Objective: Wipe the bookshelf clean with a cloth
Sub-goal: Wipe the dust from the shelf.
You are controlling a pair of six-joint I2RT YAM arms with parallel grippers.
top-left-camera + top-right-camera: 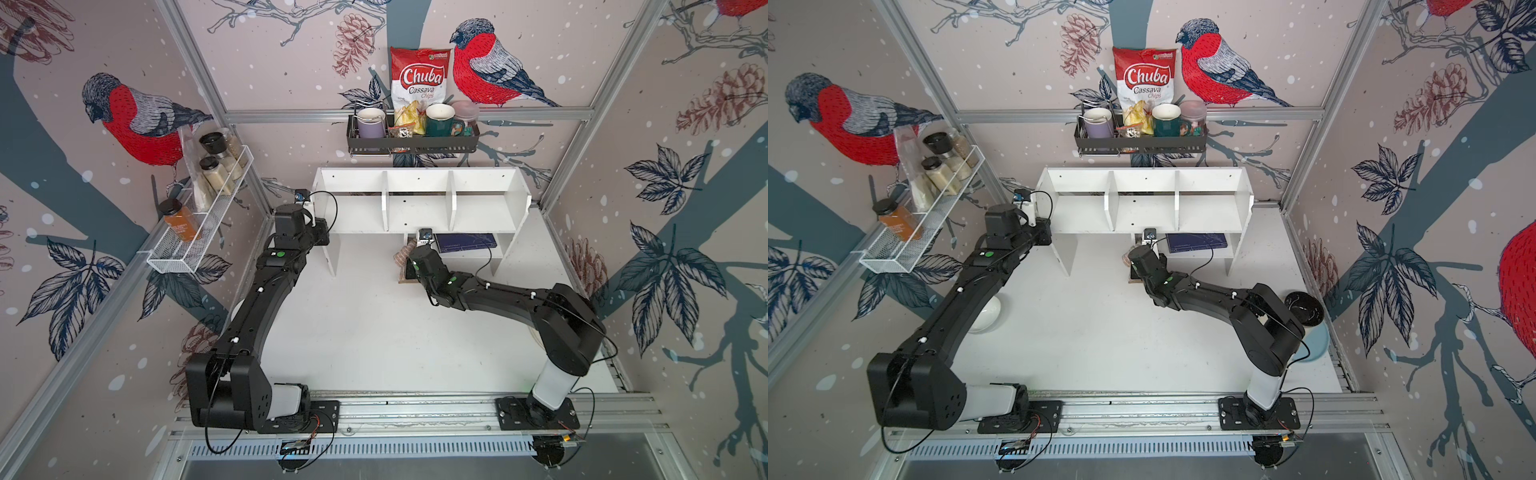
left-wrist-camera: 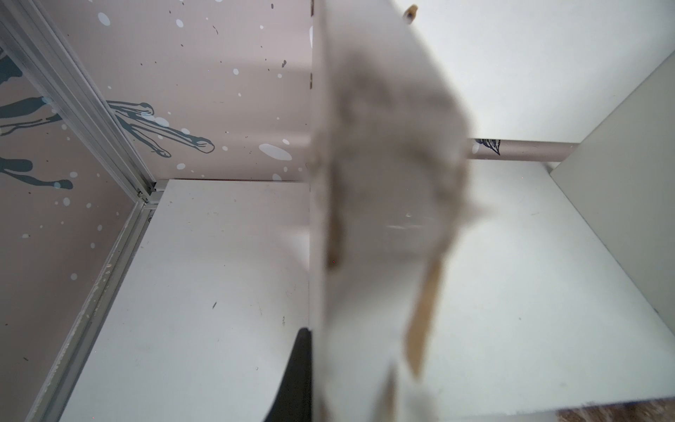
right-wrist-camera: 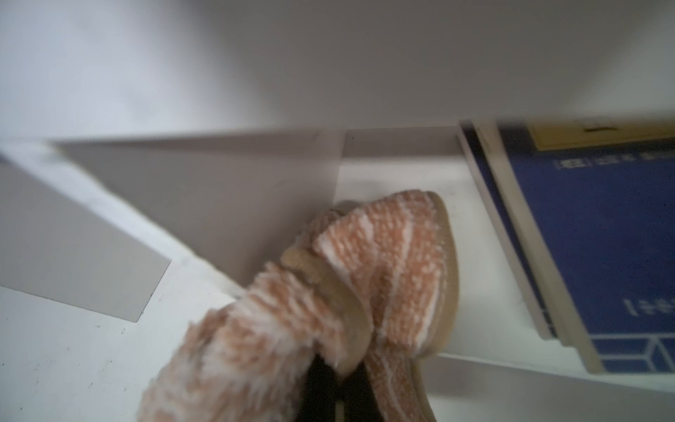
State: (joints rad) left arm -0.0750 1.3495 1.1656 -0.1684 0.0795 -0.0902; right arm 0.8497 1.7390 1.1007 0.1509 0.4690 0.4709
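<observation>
The white bookshelf (image 1: 419,210) (image 1: 1142,208) stands at the back of the table. My left gripper (image 1: 326,232) (image 1: 1047,230) is at its left side panel (image 2: 350,219). One black finger (image 2: 297,365) presses that panel's outer face, and the other finger is hidden behind it. My right gripper (image 3: 341,369) is shut on the tan striped cloth (image 3: 383,263) (image 1: 404,254) (image 1: 1126,258). The bunched cloth lies against the floor of a lower cubby, just beside a blue book (image 3: 602,255) (image 1: 465,242).
A black wall rack (image 1: 411,143) with mugs and a chips bag hangs above the shelf. A white wire rack (image 1: 199,224) with spice jars is on the left wall. A white bowl (image 1: 984,316) sits under the left arm, and a black bowl (image 1: 1304,307) is at the right.
</observation>
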